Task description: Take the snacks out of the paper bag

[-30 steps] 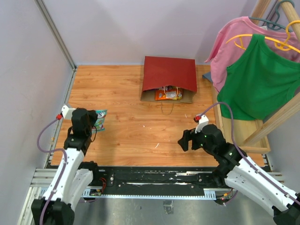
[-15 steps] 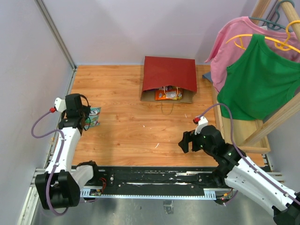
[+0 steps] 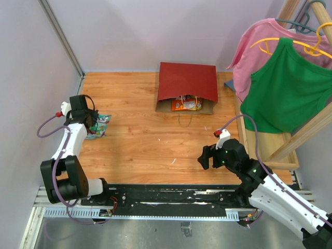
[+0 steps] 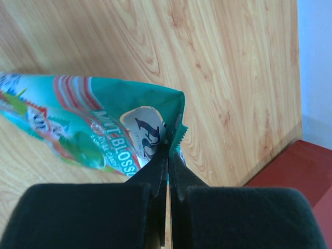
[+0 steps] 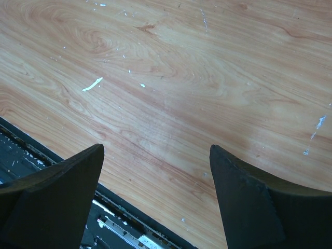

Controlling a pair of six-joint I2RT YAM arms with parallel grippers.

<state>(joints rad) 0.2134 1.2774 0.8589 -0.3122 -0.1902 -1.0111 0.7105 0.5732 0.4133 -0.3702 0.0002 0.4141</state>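
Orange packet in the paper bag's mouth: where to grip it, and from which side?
Probably its near edge, coming in low from the arms' side: the paper bag lies flat with its mouth toward the arms, and its red upper wall covers the far part of the orange packet.

Swings the left gripper (image 4: 167, 153) outward from where it hung a second ago, away to its own left and a little farther from the base, with the arm behind it now folded close along the table (image 3: 145, 140) edge. Carries the teal packet (image 3: 99, 126) along, pinched by one corner between the shut fingertips and trailing just ahead of the hand.
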